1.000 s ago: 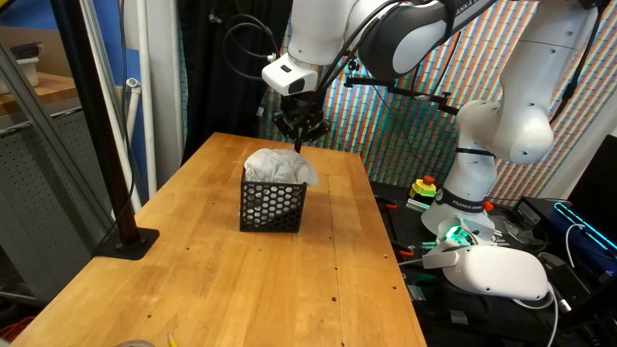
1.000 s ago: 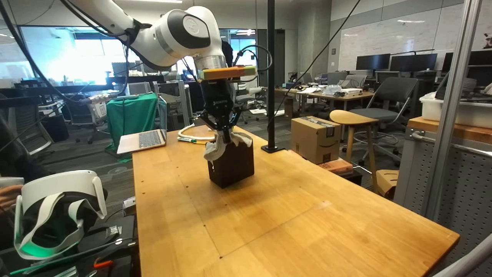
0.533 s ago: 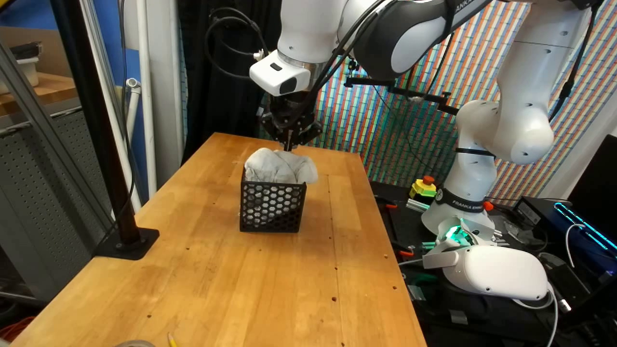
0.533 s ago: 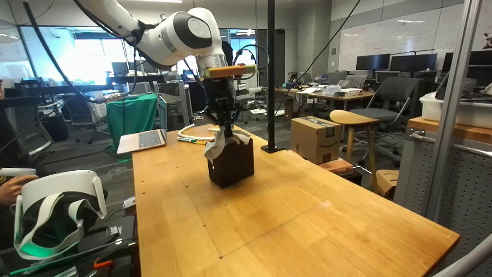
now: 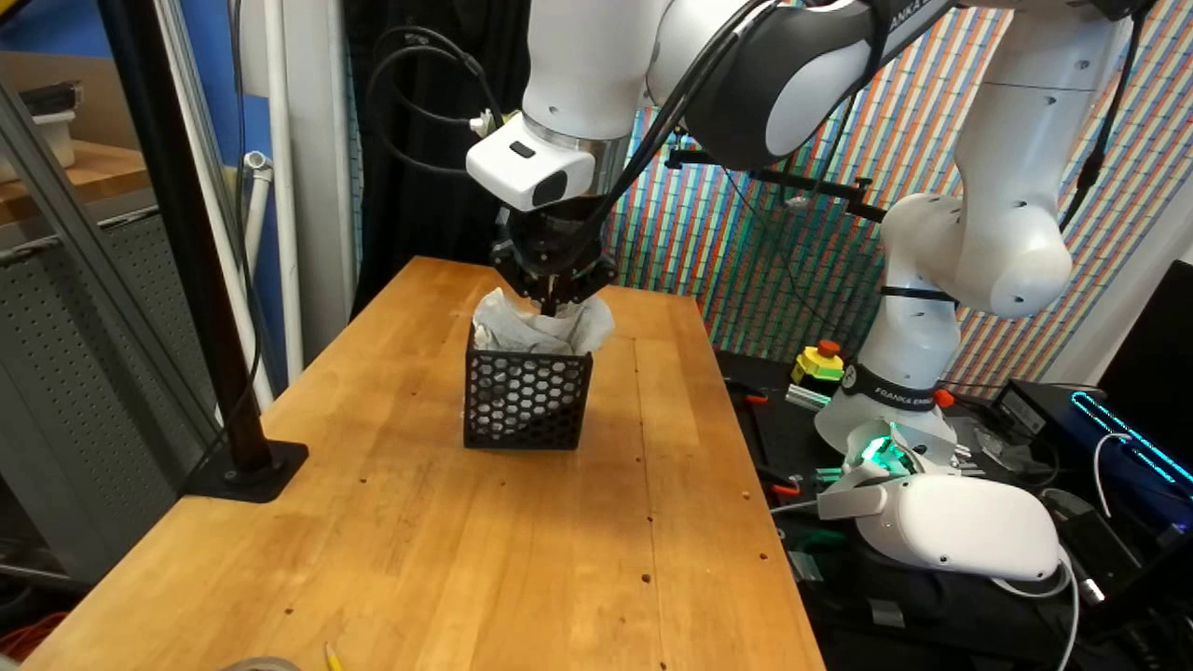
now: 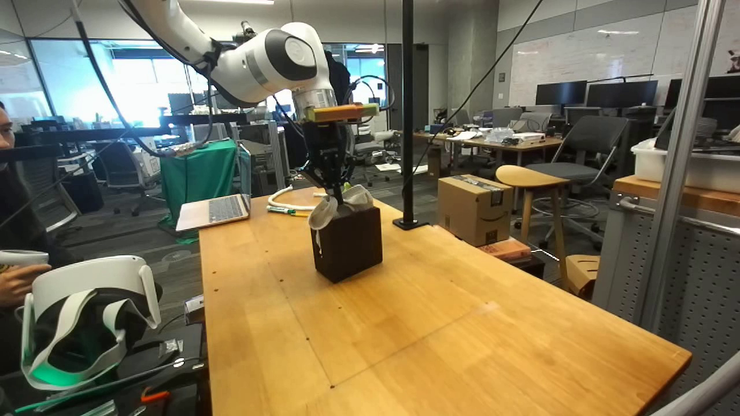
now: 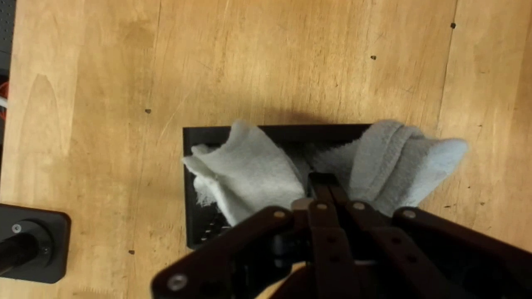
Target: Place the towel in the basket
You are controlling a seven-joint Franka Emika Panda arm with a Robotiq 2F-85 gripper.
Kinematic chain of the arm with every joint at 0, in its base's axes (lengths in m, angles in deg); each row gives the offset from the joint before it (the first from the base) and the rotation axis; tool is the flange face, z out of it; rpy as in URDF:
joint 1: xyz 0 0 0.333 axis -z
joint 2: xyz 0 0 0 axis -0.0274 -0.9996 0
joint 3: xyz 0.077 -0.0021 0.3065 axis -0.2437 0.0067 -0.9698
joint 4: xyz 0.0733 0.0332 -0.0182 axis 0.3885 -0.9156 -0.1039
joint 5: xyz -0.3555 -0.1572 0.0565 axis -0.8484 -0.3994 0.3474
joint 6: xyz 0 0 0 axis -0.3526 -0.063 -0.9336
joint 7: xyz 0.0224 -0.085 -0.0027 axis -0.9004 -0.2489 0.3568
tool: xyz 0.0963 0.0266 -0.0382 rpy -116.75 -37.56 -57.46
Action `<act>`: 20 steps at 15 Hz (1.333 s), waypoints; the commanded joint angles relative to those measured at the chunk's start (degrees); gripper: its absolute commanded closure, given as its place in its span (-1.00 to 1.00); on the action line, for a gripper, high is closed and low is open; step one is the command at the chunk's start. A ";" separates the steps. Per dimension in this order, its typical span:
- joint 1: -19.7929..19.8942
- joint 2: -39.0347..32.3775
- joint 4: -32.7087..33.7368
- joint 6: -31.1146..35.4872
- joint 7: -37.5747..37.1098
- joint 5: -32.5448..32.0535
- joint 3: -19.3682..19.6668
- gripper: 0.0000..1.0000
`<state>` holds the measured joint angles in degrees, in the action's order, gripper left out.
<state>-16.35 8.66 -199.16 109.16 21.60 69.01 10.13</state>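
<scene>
The cream-white towel is bunched in the top of the black mesh basket, which stands upright on the table. In the wrist view, one part of the towel rises on the left, while another fold hangs over the right side of the basket, past its rim. My gripper points down between these two parts, its fingers together with no cloth visible between them. In an exterior view the gripper dips into the towel's middle, and its tips are partly hidden by cloth.
A black post on a base plate stands at one table edge. A laptop and a white cable lie at the table's end. A pencil is near the bottom edge of an exterior view. A headset sits beside the table.
My gripper has shifted sideways over the basket. The towel's middle is now pushed in, with its ends standing up on both sides. The basket has not moved.
</scene>
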 commanded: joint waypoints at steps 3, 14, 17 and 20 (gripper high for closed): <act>-0.28 -2.56 1.82 0.26 0.76 1.31 -0.73 0.89; 3.55 -5.25 0.41 7.89 5.17 6.03 0.91 0.90; 5.90 -6.27 -0.92 10.99 8.53 10.54 1.65 0.88; 7.75 -9.01 -1.17 14.88 13.25 16.73 1.28 0.89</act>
<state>-10.21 1.96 -200.05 119.92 30.03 80.48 11.77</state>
